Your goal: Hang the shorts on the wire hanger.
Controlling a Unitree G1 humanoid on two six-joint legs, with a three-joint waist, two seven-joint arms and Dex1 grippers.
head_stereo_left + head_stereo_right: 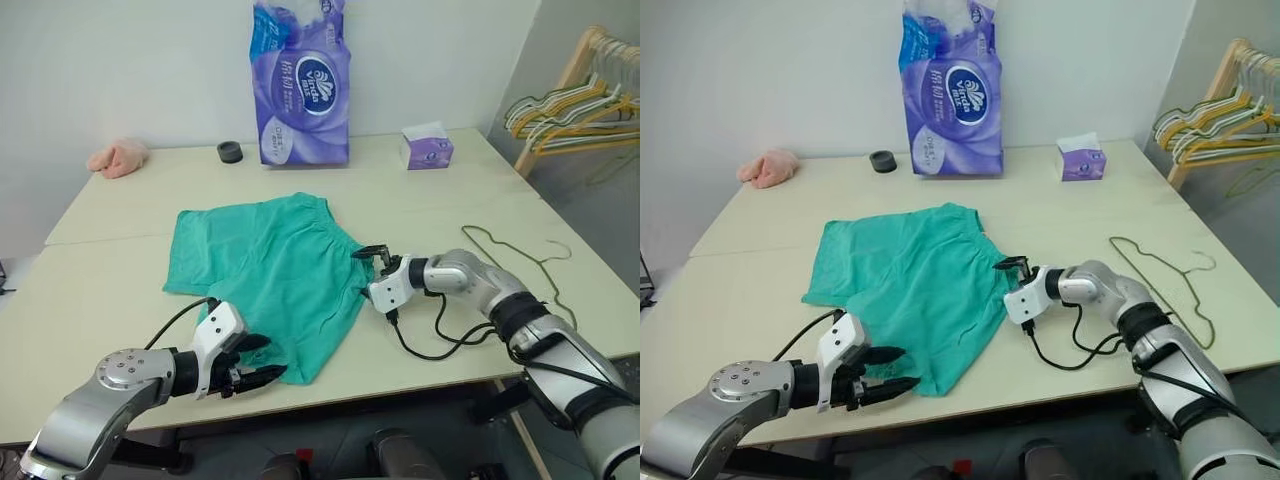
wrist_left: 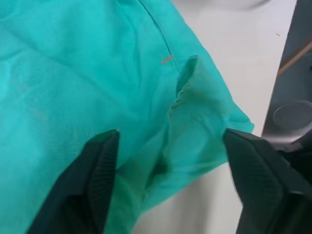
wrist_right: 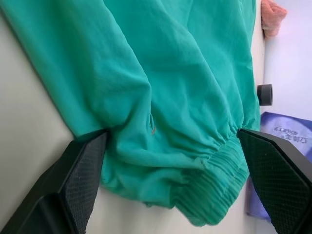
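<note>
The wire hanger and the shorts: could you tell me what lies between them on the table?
The right tool and its forearm, at the edge of the shorts, with a black cable looping towards the wire hanger; seen in both eye views.

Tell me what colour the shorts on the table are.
Teal-green. The shorts show best in the left eye view.

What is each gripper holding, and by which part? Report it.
Nothing is held. The left gripper stands open around a corner of the shorts; the right gripper is open at their waistband edge.
</note>
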